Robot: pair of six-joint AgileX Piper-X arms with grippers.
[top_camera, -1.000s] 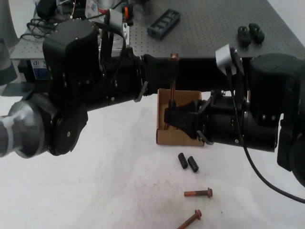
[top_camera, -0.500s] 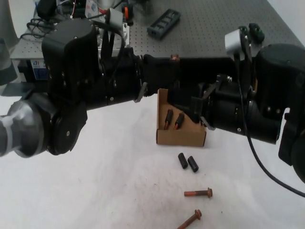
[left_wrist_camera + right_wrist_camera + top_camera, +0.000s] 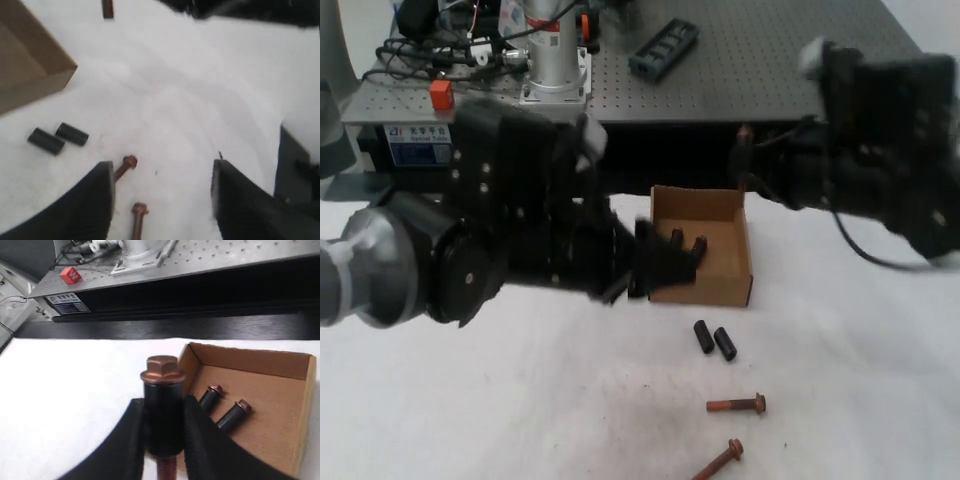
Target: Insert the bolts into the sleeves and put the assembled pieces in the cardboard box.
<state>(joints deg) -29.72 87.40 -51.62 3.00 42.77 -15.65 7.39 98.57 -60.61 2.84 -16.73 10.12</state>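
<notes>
White cloth (image 3: 520, 400) covers the bench, and we see that both arms have drawn apart from where they met above the cardboard box (image 3: 710, 290) a second ago. The right gripper (image 3: 163, 412) has pulled back to the upper right of the high view. It is clenched on an assembled piece (image 3: 162, 390): a black sleeve with a copper hex-flanged head above and the shank below. We judge that insertion done, with only boxing left. Two finished pieces (image 3: 231, 416) lie in the box. The left gripper (image 3: 162, 167), jaws released, has dropped beside the box, over two loose bolts (image 3: 129, 162) near two bare sleeves (image 3: 71, 134).
</notes>
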